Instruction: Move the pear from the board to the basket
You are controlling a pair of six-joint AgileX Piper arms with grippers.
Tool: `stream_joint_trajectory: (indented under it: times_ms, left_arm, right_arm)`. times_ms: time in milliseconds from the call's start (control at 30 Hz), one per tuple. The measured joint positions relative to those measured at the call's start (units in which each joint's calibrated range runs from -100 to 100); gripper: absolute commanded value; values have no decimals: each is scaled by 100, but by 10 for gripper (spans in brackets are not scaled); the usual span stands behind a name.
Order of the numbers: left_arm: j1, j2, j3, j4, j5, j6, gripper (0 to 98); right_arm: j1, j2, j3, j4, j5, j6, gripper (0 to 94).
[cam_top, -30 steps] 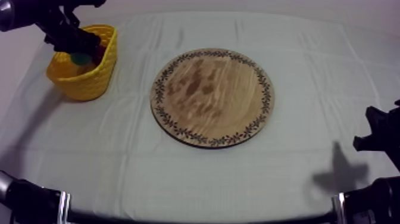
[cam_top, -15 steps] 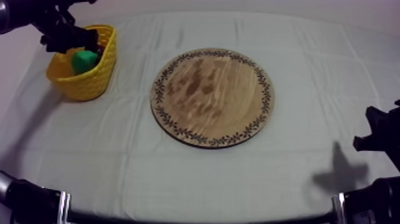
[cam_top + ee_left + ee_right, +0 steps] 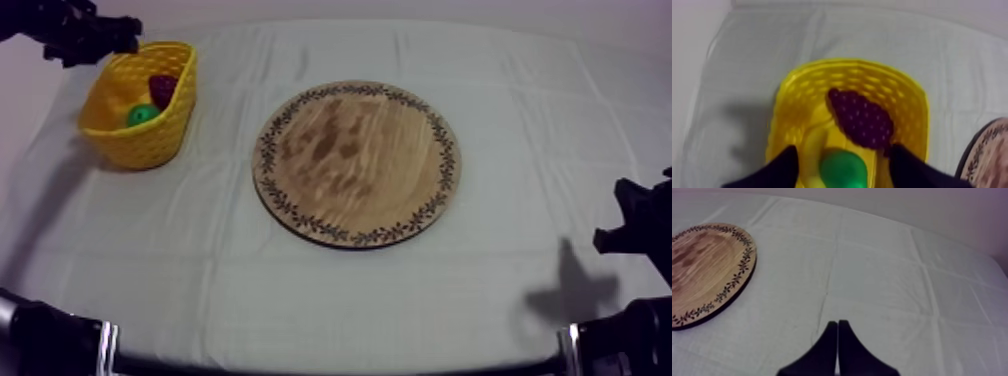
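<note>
Fingers (image 3: pixel 784 167) of my left gripper (image 3: pixel 842 152) stand spread with nothing between them, hanging above the yellow basket (image 3: pixel 902 90) at the far left corner of the table. Directly beneath the gap lies the pear (image 3: pixel 844 172), down inside the basket, with the bunch of grapes (image 3: pixel 862 120) touching it on the far side and what looks like a banana (image 3: pixel 811 150) just beside it.

I judge the pear a light, hollow toy with a smooth, rounded skin, stiff enough not to give, so it would tend to squirt out of a shallow pinch. If I had to take it again, I would close across its widest belly, not the narrow neck, and come straight down so my fingers miss the grapes and the basket wall.

The wooden board (image 3: pixel 355 165) sits bare at the table's middle, well apart from the basket. My right gripper (image 3: pixel 837 325) is pressed together into a wedge near the table's right edge, beside the board.
</note>
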Motion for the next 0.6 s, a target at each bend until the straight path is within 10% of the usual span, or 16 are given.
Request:
stream_joint_trajectory:
  times_ms: [367,600]
  left_arm:
    - [-15,-1741,831,212,-439,-201,58]
    - [-195,-3161,1542,647,-668,-516,5]
  right_arm:
    - [0,0,0,0,-2,0,5]
    - [0,0,0,0,6,0,5]
